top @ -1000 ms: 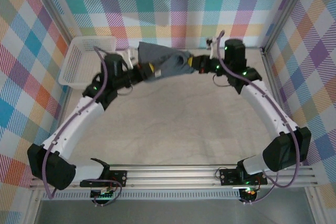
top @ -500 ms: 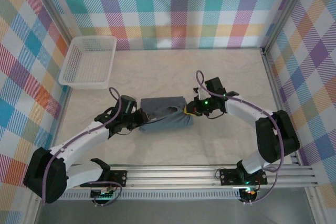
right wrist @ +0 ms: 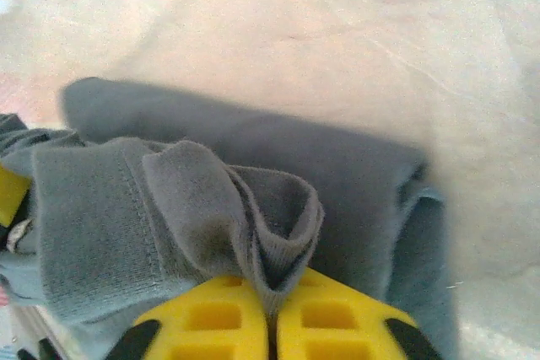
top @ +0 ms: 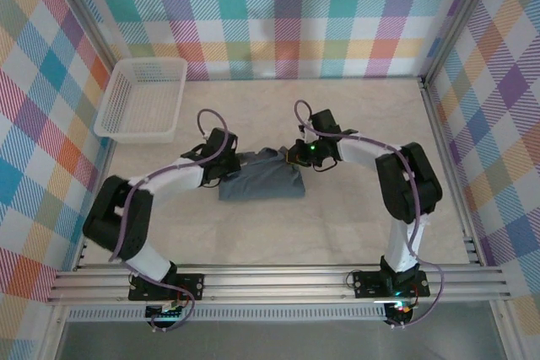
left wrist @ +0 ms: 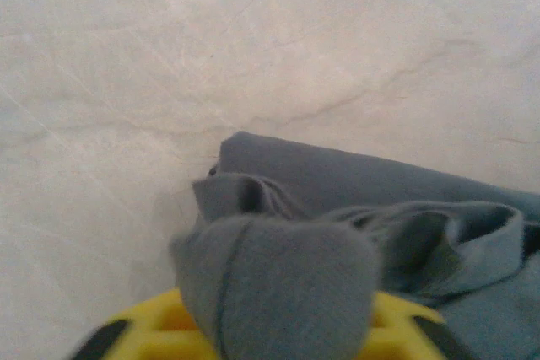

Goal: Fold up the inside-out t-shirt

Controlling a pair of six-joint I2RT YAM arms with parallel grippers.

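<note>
- Step in hand: fold set down. The inside-out t-shirt (top: 263, 185) lies as a compact rectangle at mid-table (top: 354, 225).
- Right gripper (top: 295, 156): jaws nearly together, pinching fabric at the shirt's far right corner.
- Left gripper (top: 222, 163): at the far left corner; jaws slightly open, with cloth between them.
- Next, probably: release and withdraw without dragging the fold.

The t-shirt (top: 261, 181) is soft, fuzzy, matt grey cloth. The surface (top: 337, 233) looks smooth and pale, like stone. The basket (top: 135, 134) is white plastic.
</note>
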